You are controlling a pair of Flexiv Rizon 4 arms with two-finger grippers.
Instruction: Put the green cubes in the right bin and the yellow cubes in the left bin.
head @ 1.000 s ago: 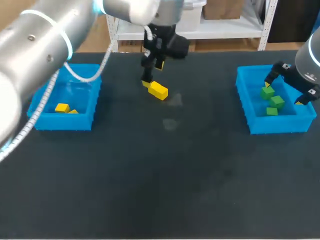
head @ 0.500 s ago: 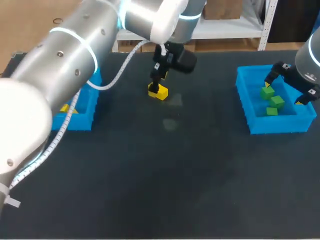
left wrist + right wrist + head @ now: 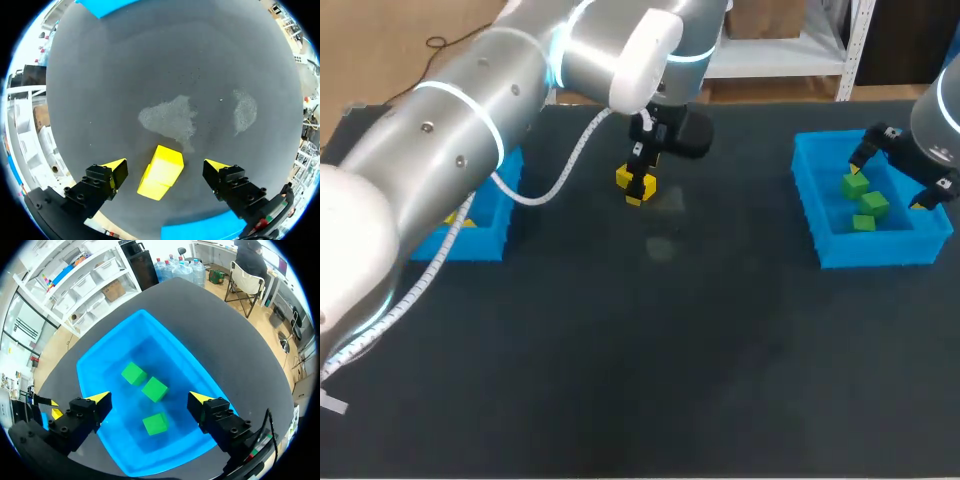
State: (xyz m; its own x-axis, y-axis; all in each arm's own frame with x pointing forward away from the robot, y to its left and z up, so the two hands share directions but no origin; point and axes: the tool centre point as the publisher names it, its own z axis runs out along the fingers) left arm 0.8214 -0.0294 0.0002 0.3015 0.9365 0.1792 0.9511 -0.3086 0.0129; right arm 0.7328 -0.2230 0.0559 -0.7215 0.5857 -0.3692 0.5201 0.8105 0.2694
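Note:
Two yellow cubes lie on the dark table near its far middle. My left gripper (image 3: 641, 168), reaching in past the middle, hangs over them. In the left wrist view the yellow cubes sit between the open fingers of my left gripper (image 3: 166, 169), with a gap on each side. The right bin (image 3: 820, 215) holds three green cubes (image 3: 865, 204). My right gripper (image 3: 892, 182) is over that bin. In the right wrist view my right gripper (image 3: 150, 400) stands open above the green cubes (image 3: 154, 389) in the right bin (image 3: 95, 365).
The left bin (image 3: 470, 245) stands at the table's left, mostly hidden behind my left arm, with a bit of yellow (image 3: 458, 219) showing inside. Two pale smudges (image 3: 170, 117) mark the table ahead of the left gripper.
My left arm has swung right and down, bringing its open fingers to either side of the yellow cubes. The cubes have hardly shifted. The right arm has stayed still.

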